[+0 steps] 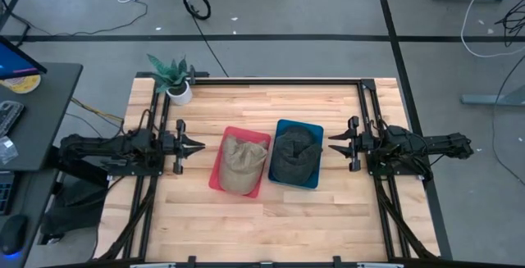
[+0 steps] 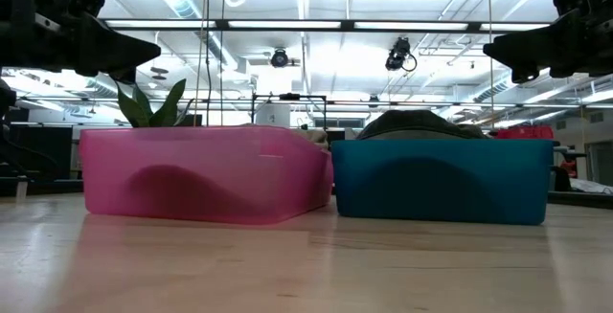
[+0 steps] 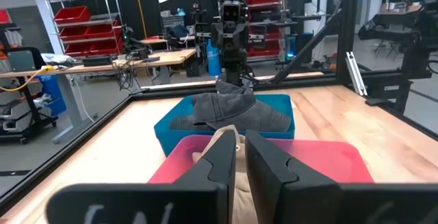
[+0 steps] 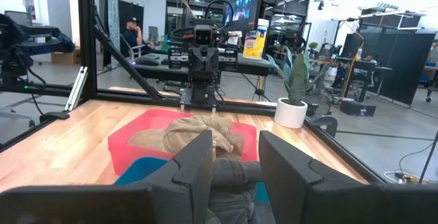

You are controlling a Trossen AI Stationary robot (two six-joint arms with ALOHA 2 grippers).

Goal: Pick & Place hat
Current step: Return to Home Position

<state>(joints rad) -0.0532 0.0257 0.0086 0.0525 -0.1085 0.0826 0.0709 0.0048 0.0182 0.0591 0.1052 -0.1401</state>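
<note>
A tan hat (image 1: pixel 242 163) lies in a pink bin (image 1: pixel 220 170) at the table's middle. Right beside it a dark grey hat (image 1: pixel 295 155) fills a blue bin (image 1: pixel 282 127) and rises above the rim (image 2: pixel 417 122). My left gripper (image 1: pixel 199 146) hangs level above the table, left of the pink bin. It points at the bin, with only a thin slit between its fingers (image 3: pixel 241 152) and nothing in it. My right gripper (image 1: pixel 331 142) hangs level to the right of the blue bin and points at it. Its fingers stand open and empty (image 4: pixel 235 148).
A potted plant (image 1: pixel 172 78) stands at the table's far left corner. Dark frame rails (image 1: pixel 365 104) run along the far edge and both sides of the table. Bare wood (image 1: pixel 271 223) lies between the bins and the near edge.
</note>
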